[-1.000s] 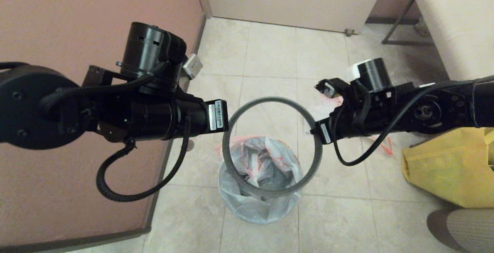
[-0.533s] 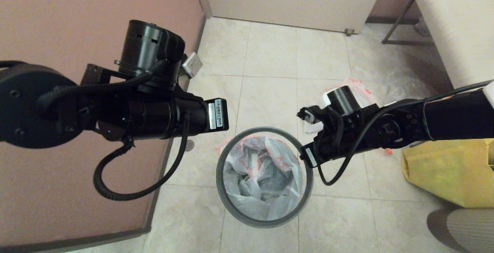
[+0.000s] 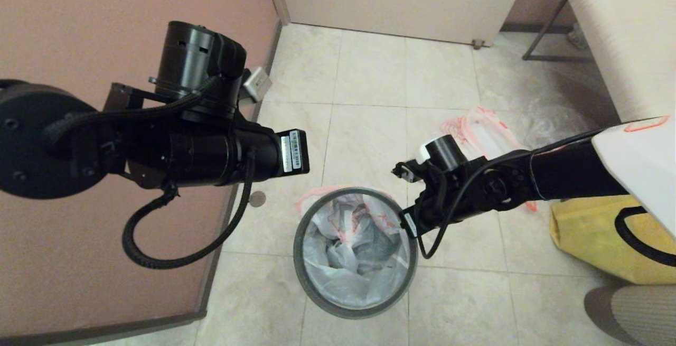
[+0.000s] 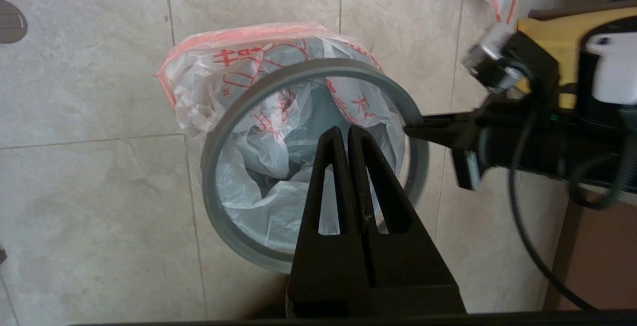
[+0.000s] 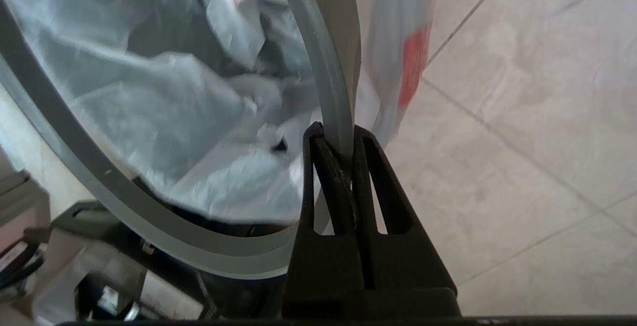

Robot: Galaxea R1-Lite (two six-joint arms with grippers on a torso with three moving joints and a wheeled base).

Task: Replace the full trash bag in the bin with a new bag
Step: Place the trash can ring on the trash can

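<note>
The bin stands on the floor tiles, its black wall hidden under the new bag [image 3: 343,277], a white bag with orange-red lettering [image 4: 239,62] that lines it and spills over the mouth. The grey hoop [image 3: 355,314] lies low around the bag's top, slightly tilted; I cannot tell whether it is seated. My right gripper [image 5: 338,134] is shut on the hoop's right side [image 4: 413,127]. My left gripper [image 4: 343,132] hangs shut and empty above the bin's opening. The full trash bag [image 3: 483,127], white with orange bands, lies on the floor behind my right arm.
A yellow bag [image 3: 597,240] sits on the floor at the right. A pink wall [image 3: 105,18] runs along the left, with a floor drain [image 3: 257,198] near its base. A white bench [image 3: 623,29] stands at the back right.
My right gripper has brought the grey hoop down from well above the bin to the bag-lined mouth. My left arm has drawn back slightly to the left.
</note>
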